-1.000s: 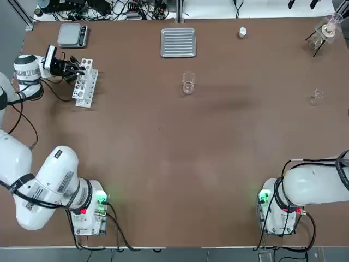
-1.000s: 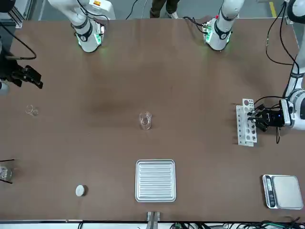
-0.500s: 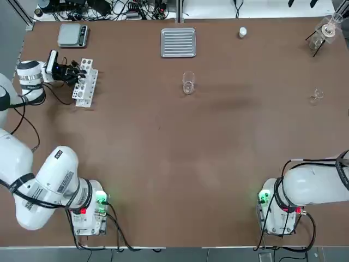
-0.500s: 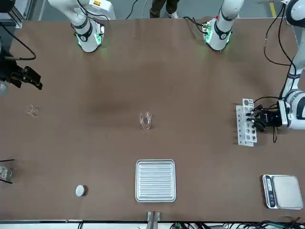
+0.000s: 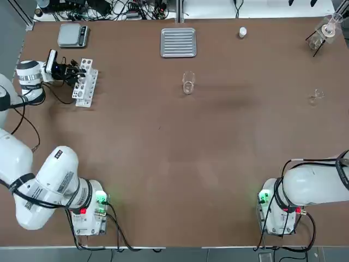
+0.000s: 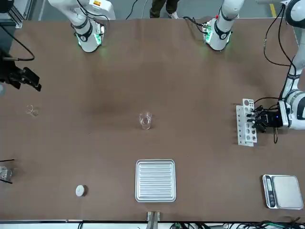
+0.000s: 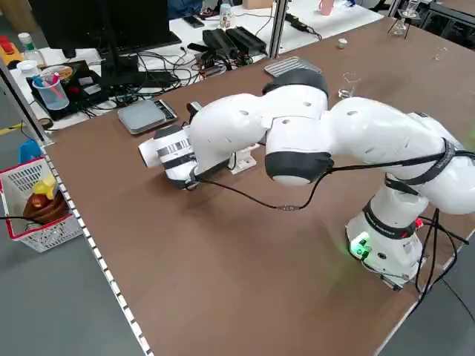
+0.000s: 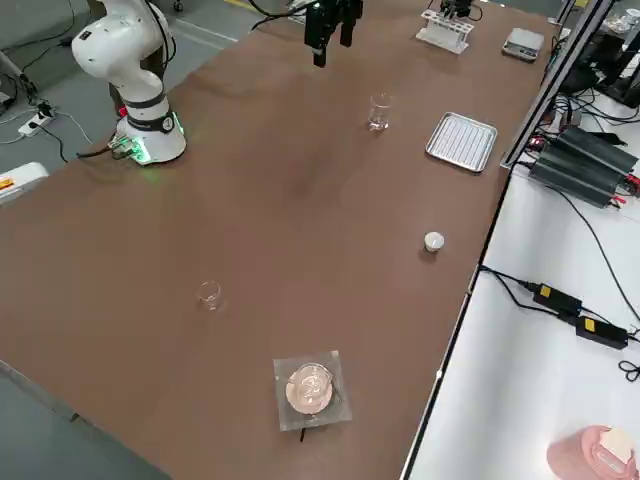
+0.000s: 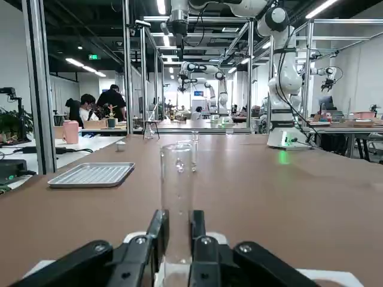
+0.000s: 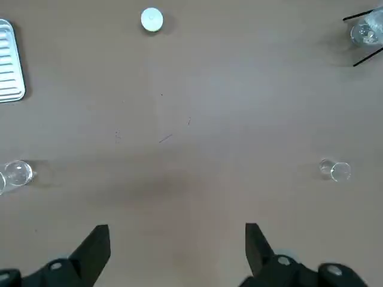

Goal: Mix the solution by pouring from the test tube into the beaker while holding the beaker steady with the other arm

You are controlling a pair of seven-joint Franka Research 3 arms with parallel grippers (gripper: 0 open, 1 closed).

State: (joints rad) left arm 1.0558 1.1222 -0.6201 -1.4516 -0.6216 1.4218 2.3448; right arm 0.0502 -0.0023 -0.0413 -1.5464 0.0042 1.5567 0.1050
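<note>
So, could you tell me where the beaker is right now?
In the top view the beaker stands alone near the table's middle, just short of the ribbed metal tray.

In the top view the beaker (image 5: pixel 188 83) stands mid-table, just short of the ribbed metal tray (image 5: pixel 178 42) at the far edge, with the test tube rack (image 5: pixel 84 82) and scale (image 5: pixel 73 35) far left and the flask stand (image 5: pixel 322 34) far right.

Bright, even light falls from overhead strip lamps (image 9: pixel 163 6), seen glaring white above the table (image 5: pixel 174 164). Shadows on the table are soft and faint. The green lamps at the arm bases glow. The glass tube (image 9: pixel 178 197) looks sharp; the room behind it is slightly soft.
</note>
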